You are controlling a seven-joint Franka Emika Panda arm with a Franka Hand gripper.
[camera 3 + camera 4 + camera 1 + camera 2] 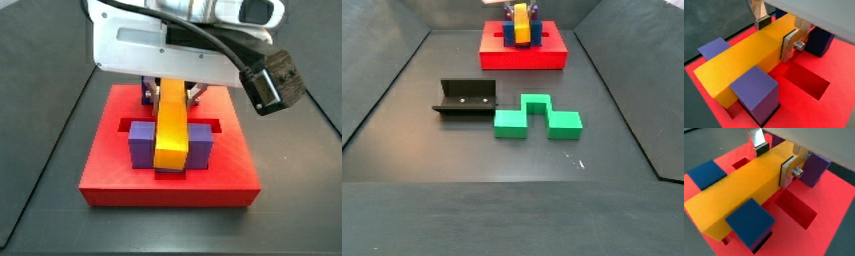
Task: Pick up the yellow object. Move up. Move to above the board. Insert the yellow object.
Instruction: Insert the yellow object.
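Observation:
The yellow object [737, 65] [734, 198] is a long bar lying across the red board [837, 75] [827, 203]. It sits between two upright blocks [756, 92] [714, 48], which look purple in one wrist view and blue [749, 220] in the other. My gripper [775, 36] [773, 162] straddles the bar's far end, with a silver finger [787, 47] pressed flat on one side and the other pad [763, 22] at the opposite edge. In both side views the bar [171, 135] [520, 33] runs lengthwise down the board [167, 188] [523, 58] under the gripper [174, 95].
An open recessed slot [807, 80] lies in the board beside the bar. A dark upright block [821, 42] stands just past the gripper. On the grey floor nearer the camera are the black fixture [466, 97] and a green notched block [533, 115].

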